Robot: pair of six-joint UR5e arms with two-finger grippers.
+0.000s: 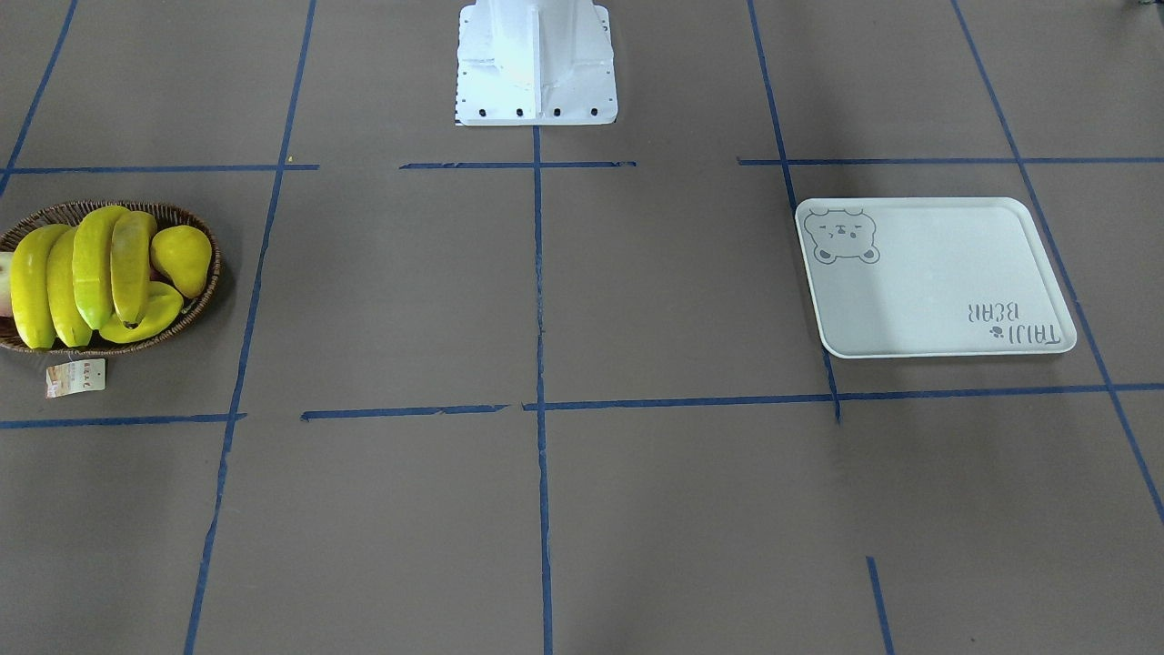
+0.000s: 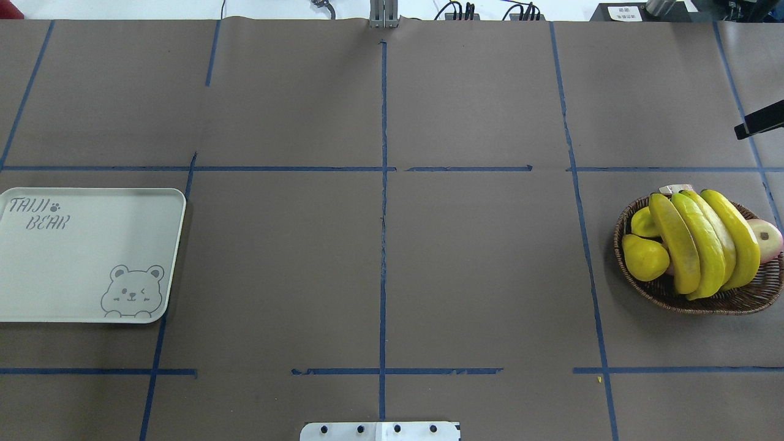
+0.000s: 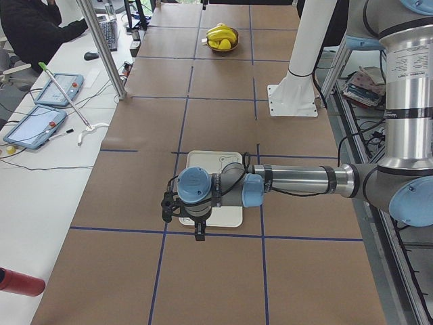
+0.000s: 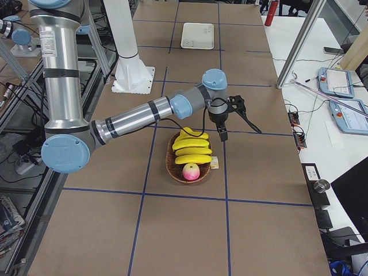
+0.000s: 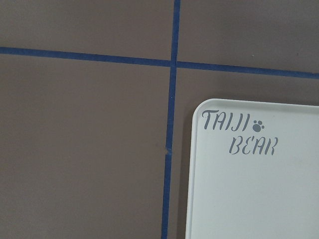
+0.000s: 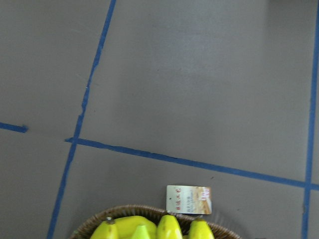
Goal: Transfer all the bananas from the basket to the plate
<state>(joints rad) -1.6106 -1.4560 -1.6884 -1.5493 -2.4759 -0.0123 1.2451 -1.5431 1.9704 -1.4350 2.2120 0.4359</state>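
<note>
Several yellow bananas (image 1: 91, 268) lie side by side in the dark wicker basket (image 1: 215, 273), also in the overhead view (image 2: 704, 245) and the right side view (image 4: 192, 148). Their tips (image 6: 169, 226) show at the bottom of the right wrist view. The pale bear plate (image 2: 86, 254) lies bare at the other end of the table (image 1: 937, 277); its lettered corner (image 5: 249, 189) shows in the left wrist view. My left gripper (image 3: 198, 233) hangs over the plate's near end. My right gripper (image 4: 223, 137) hangs just beside the basket (image 4: 172, 167). I cannot tell whether either gripper is open.
A yellow pear (image 2: 646, 257) and a pink round fruit (image 2: 765, 239) share the basket. Its paper tag (image 1: 75, 377) lies on the table beside it. The white robot base (image 1: 536, 64) stands at mid-table. An operators' bench with tablets (image 3: 54, 88) runs along the far side.
</note>
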